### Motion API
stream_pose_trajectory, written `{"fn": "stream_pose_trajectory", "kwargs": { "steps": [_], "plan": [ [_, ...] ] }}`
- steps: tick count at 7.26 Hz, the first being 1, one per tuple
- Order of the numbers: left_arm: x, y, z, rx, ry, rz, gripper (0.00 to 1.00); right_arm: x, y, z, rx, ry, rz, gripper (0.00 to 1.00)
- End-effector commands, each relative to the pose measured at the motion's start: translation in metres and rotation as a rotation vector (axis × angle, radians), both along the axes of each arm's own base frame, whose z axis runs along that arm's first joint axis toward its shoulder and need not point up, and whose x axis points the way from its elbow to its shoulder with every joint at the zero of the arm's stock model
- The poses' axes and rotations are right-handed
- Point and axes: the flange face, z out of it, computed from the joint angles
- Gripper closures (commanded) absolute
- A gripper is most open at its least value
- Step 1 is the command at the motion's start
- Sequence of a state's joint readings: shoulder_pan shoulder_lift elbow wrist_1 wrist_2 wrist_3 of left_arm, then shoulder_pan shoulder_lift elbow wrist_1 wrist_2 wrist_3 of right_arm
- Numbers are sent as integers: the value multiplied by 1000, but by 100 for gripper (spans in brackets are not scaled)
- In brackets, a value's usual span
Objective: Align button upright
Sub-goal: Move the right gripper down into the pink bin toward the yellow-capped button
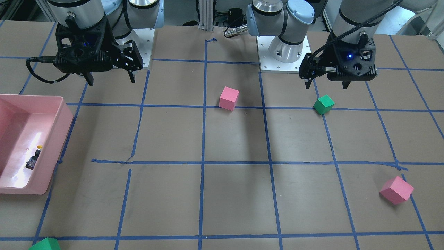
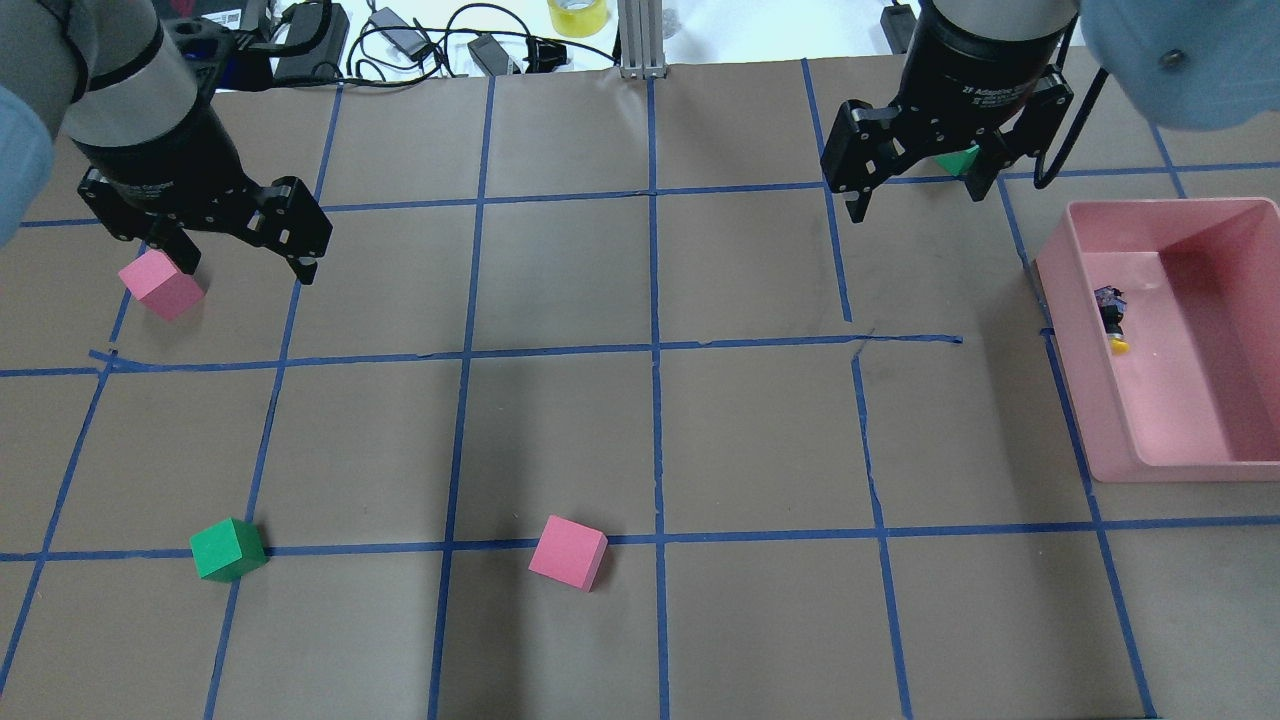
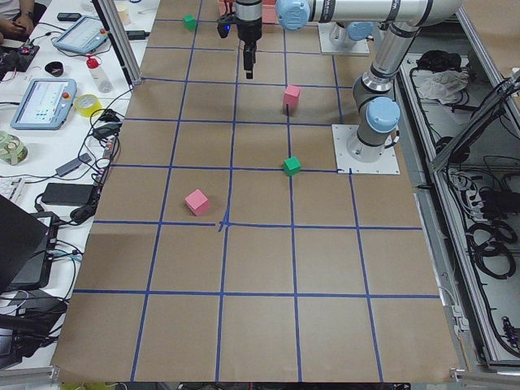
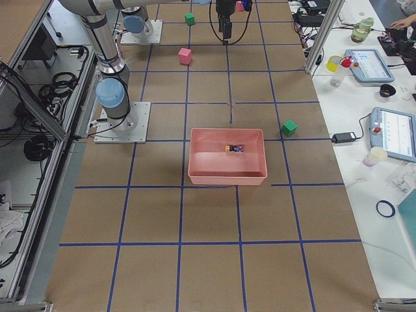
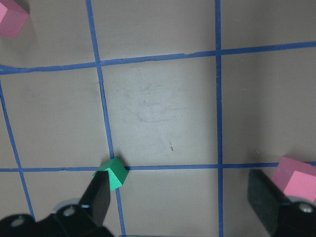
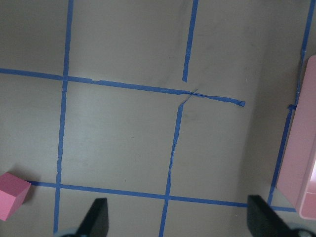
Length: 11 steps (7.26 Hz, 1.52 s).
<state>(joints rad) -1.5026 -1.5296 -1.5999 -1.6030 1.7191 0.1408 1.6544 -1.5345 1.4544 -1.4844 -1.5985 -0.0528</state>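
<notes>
The button (image 1: 34, 159) lies on its side on the floor of the pink bin (image 1: 64, 119), its yellow cap (image 1: 40, 147) pointing sideways. It also shows in the overhead view (image 2: 1112, 312) and as a speck in the exterior right view (image 4: 234, 149). My right gripper (image 1: 111, 81) hangs open and empty above the table, apart from the bin, toward the table's middle and far side (image 2: 915, 200). My left gripper (image 1: 326, 85) is open and empty over the other end of the table (image 2: 245, 268). Both wrist views show spread fingers (image 5: 98, 197) (image 6: 96, 219) with nothing between them.
A pink cube (image 2: 160, 284) sits beyond the left gripper. A green cube (image 2: 228, 549) and another pink cube (image 2: 568, 552) lie nearer the robot. A second green cube (image 2: 958, 160) shows behind the right gripper. Blue tape lines grid the brown table.
</notes>
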Motion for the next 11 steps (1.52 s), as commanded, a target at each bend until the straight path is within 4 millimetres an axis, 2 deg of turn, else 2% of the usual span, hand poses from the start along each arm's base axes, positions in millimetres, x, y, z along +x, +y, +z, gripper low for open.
{"fn": "stream_pose_trajectory", "kwargs": {
  "steps": [1,2,3,4,5,6,7,9,11],
  "plan": [
    [0,5,3,9,-12,-15,0,-11,-9,-3,-7,4,-21,0],
    [0,7,1,27,-11,-14,0,-33,-16,-9,6,3,-64,0],
    [0,8,-7,48,-9,-14,0,-72,-29,-20,34,6,-129,0],
    [1,9,-11,53,-9,-2,0,-125,-41,-27,44,5,-151,0],
    [3,8,-12,53,-9,3,0,-184,-45,-45,80,0,-209,0],
    [2,7,-13,48,-8,2,0,-242,-51,-68,67,1,-270,0],
    [2,3,-15,48,-5,3,0,-283,-57,-95,10,15,-279,0],
    [9,-1,-21,61,-6,9,0,-331,-50,-162,-31,30,-310,0],
    [13,-1,-23,66,-9,20,0,-359,-39,-227,-56,57,-320,0]
  ]
}}
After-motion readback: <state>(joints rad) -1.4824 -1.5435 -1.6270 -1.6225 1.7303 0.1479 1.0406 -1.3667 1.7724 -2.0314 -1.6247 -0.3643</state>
